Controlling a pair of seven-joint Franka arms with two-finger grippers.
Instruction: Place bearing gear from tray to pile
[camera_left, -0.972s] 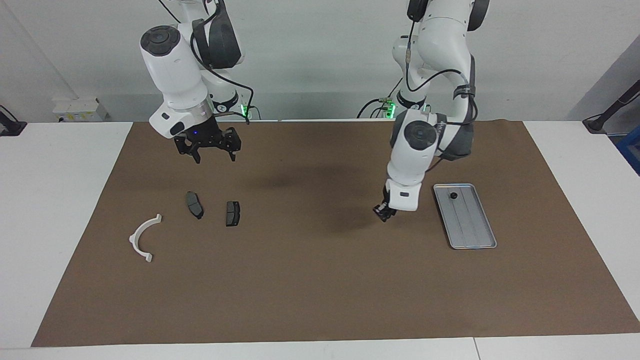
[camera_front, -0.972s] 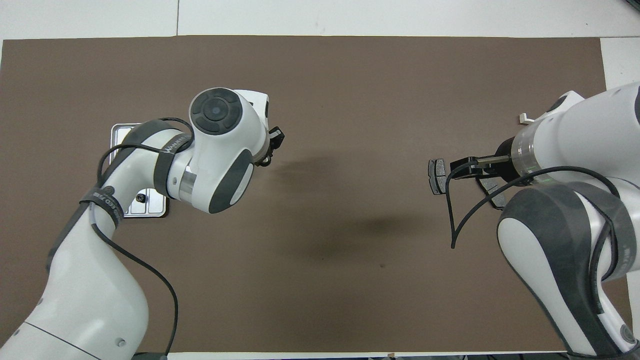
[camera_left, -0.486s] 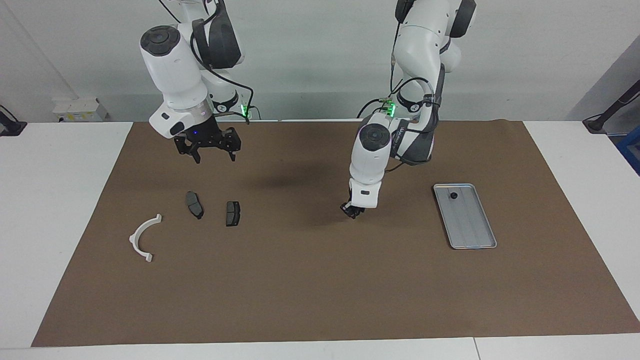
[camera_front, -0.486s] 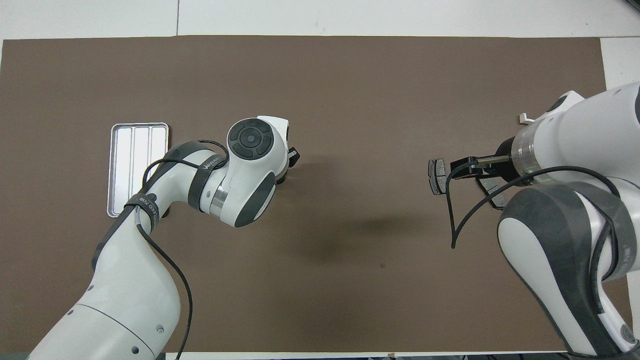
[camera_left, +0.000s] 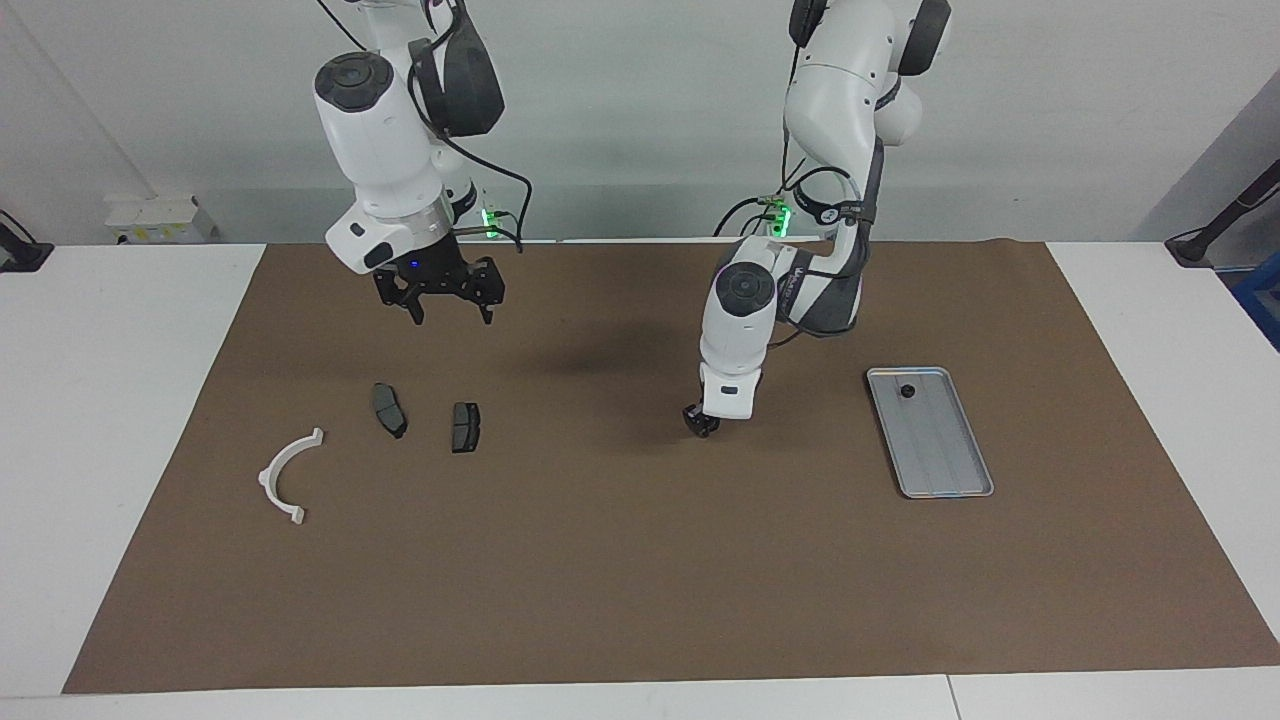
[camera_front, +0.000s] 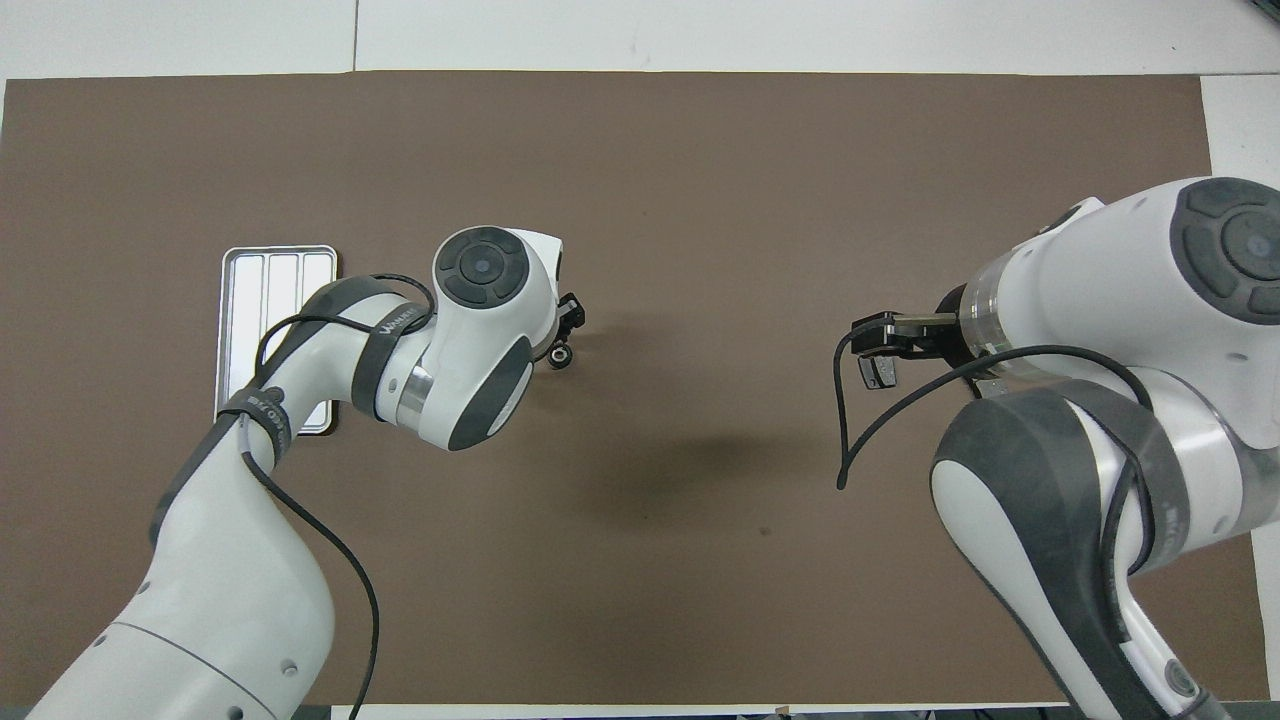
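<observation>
The silver tray (camera_left: 945, 460) lies toward the left arm's end of the table, also visible from overhead (camera_front: 277, 290). A small black round part (camera_left: 908, 391) rests in its end nearer the robots. My left gripper (camera_left: 701, 423) hangs low over the middle of the mat. The bearing gear (camera_front: 560, 353), a small dark ring, shows at its tip. Held or resting on the mat, I cannot tell. The pile lies toward the right arm's end: a white half-ring (camera_left: 285, 475) and two dark pads (camera_left: 389, 409) (camera_left: 465, 426). My right gripper (camera_left: 450, 312) hovers open above the pads.
A brown mat (camera_left: 620, 560) covers most of the white table. From overhead the right arm hides most of the pile, and the left arm crosses the tray's end nearer the robots.
The left gripper shifted a little near the middle of the mat and sank lower. The right arm shifted a little toward the table's middle.
</observation>
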